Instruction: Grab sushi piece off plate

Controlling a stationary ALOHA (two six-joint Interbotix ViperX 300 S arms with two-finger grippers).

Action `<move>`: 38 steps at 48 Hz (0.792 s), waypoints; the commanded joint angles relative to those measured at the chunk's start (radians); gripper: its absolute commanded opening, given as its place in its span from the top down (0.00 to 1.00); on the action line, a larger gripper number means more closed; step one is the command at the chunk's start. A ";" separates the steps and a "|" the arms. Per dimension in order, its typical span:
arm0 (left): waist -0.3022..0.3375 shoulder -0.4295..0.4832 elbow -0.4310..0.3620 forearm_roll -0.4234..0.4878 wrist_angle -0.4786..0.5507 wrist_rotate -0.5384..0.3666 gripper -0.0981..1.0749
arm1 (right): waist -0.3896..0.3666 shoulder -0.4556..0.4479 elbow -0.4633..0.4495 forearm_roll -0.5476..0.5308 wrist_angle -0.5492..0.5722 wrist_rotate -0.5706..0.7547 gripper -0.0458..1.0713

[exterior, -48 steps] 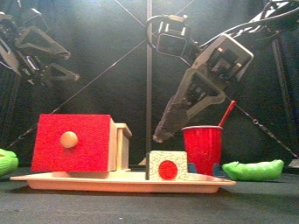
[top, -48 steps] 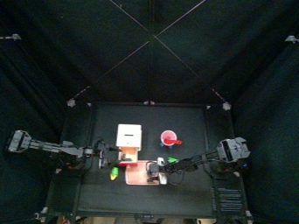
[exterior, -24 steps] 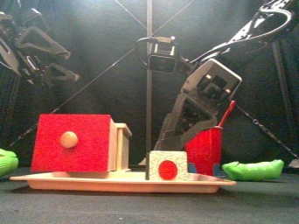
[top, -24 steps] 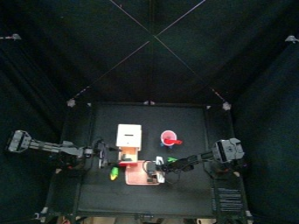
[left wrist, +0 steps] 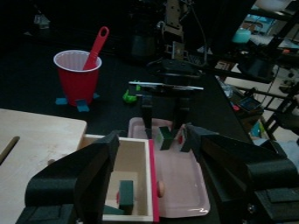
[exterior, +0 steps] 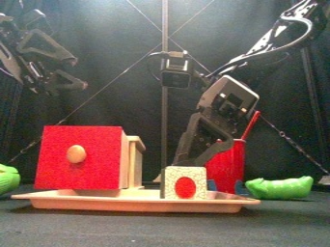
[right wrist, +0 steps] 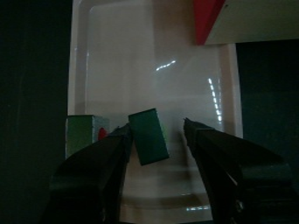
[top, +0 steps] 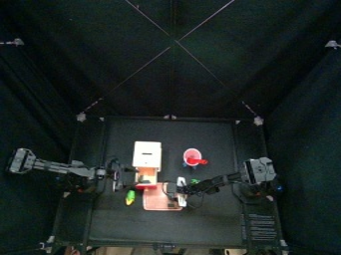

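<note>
A: Which arm do you send in for the sushi piece [right wrist: 146, 136]?

B: Your right one. The right claw [right wrist: 156, 144] hangs just above the plate [right wrist: 140, 79], jaws spread wide and holding nothing. The left claw [left wrist: 152, 179] sits back beyond the plate's far end, by the white box [left wrist: 117, 179]; its jaws look parted and empty too, but it is the farther of the two.

A: And where does the piece lie from your right claw?

B: Almost dead ahead, standing on the plate between the lines of the two jaws, slightly toward the left-hand jaw as the wrist camera sees it. A second small block [right wrist: 79, 133] stands just beside it, on the outer side of that jaw.

A: How is the piece turned?

B: It stands on edge, its dark green face tilted a little against the jaw lines. I judge you need only a short drop forward, keeping the neighbouring block outside the jaws, before you close.
</note>
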 commanded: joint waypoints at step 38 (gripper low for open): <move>0.003 0.003 -0.021 0.000 -0.009 0.000 0.10 | -0.017 -0.009 -0.087 -0.015 0.040 0.000 0.43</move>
